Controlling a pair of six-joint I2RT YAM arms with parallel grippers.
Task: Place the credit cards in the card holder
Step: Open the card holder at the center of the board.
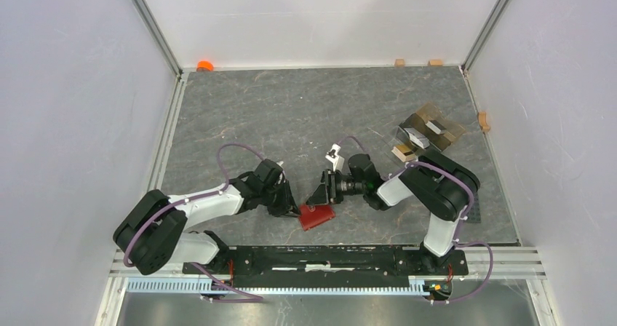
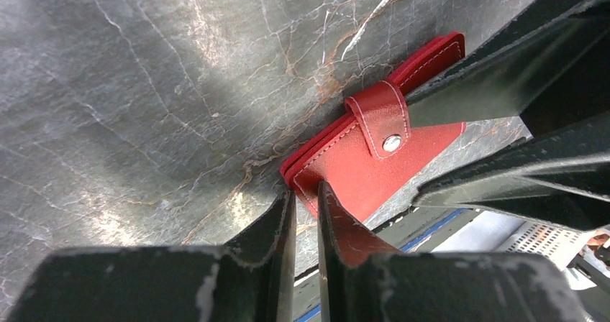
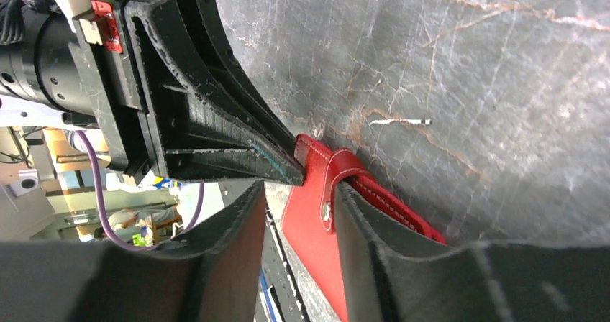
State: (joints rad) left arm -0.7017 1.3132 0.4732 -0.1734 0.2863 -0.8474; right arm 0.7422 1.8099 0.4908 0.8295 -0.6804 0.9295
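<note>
The card holder (image 1: 316,217) is a red leather wallet, folded shut and lying flat near the table's front edge. A strap (image 2: 381,117) with a metal snap wraps over its edge. My left gripper (image 2: 306,192) has narrow jaws pinching the holder's (image 2: 360,164) near corner. My right gripper (image 3: 298,192) stands open over the strap (image 3: 332,178), one finger resting on the holder (image 3: 306,228). From above, the left gripper (image 1: 291,209) and right gripper (image 1: 322,199) meet at the holder. No credit cards show for certain. A dark flat rectangle (image 1: 473,213) lies by the right arm; I cannot tell whether it is a card.
A clear brownish stand (image 1: 433,126) with white and tan blocks sits at the back right. Small wooden blocks (image 1: 399,62) lie along the back wall and one (image 1: 482,121) by the right wall. An orange object (image 1: 205,65) sits in the back left corner. The front rail (image 1: 327,257) runs just in front of the holder.
</note>
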